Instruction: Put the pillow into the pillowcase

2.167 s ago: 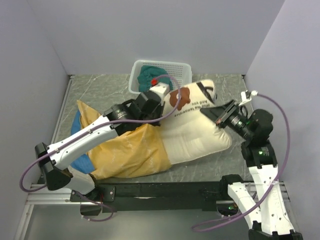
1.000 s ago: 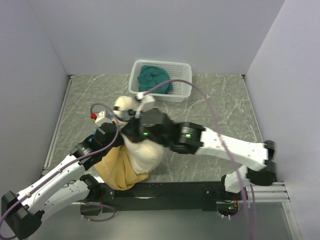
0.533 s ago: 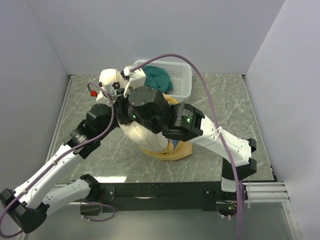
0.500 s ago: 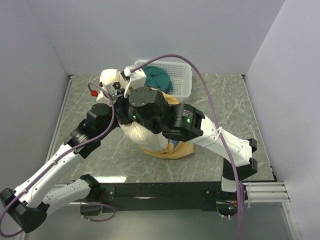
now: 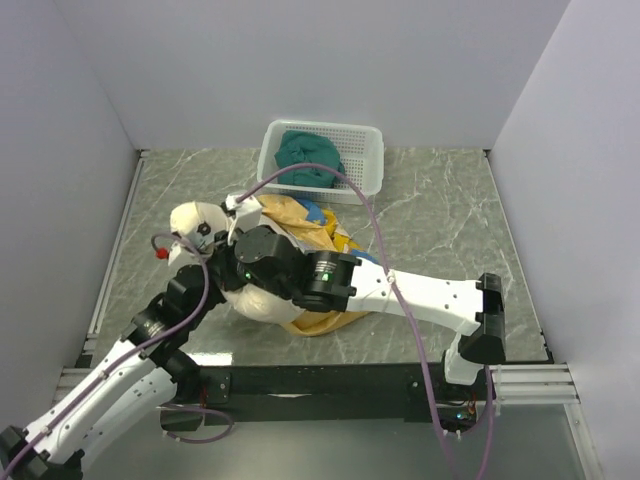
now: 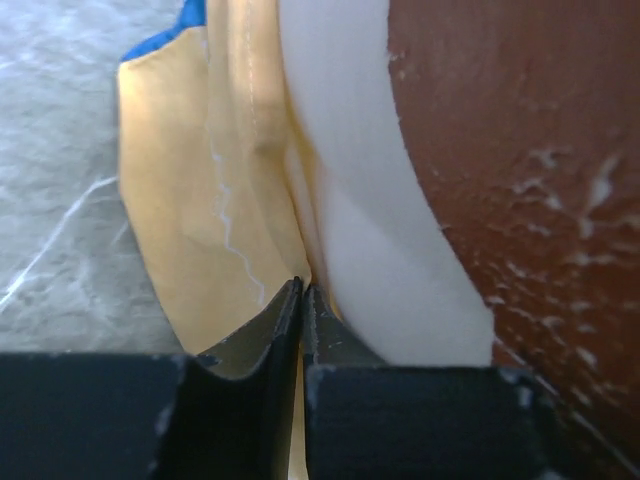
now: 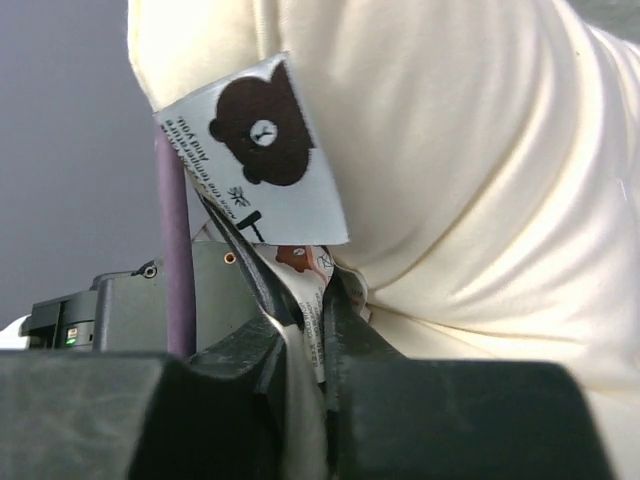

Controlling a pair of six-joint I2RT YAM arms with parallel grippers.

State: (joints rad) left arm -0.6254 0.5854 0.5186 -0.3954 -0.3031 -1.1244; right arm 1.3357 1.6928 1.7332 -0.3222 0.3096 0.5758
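Left end effector (image 6: pixel 302 292) has its fingers pressed together on a fold of the mustard-yellow pillowcase (image 6: pixel 190 190), pinching the fabric at its edge. A faint white zigzag line runs down the cloth, and a sliver of its blue side shows at the top. Touching that fold is the cream-white pillow (image 6: pixel 350 180), whose brown bear face (image 6: pixel 520 180) fills the rest of the left wrist view. Grey marbled table (image 6: pixel 50 120) shows past the cloth.

Right end effector (image 7: pixel 305 335) is likewise closed, pinching a small printed label (image 7: pixel 308 280) that hangs from the pillow. A larger white label (image 7: pixel 262 150), with a brown bear head and black lettering, stands just above the fingertips. Bulging cream pillow fabric fills the space behind it, and a purple cable (image 7: pixel 175 250) runs upright beside the labels.

From above, the pillow is bunched into a rounded lump on the table, in front of the white plastic basket (image 5: pixel 365 150), toward the arm bases and the left arm's side. Both arms meet over that lump. The pillowcase lies crumpled against the pillow, partly between it and the basket and partly under the right arm. How far the pillow sits inside it cannot be told. A teal cloth (image 5: pixel 305 158) lies in the basket.
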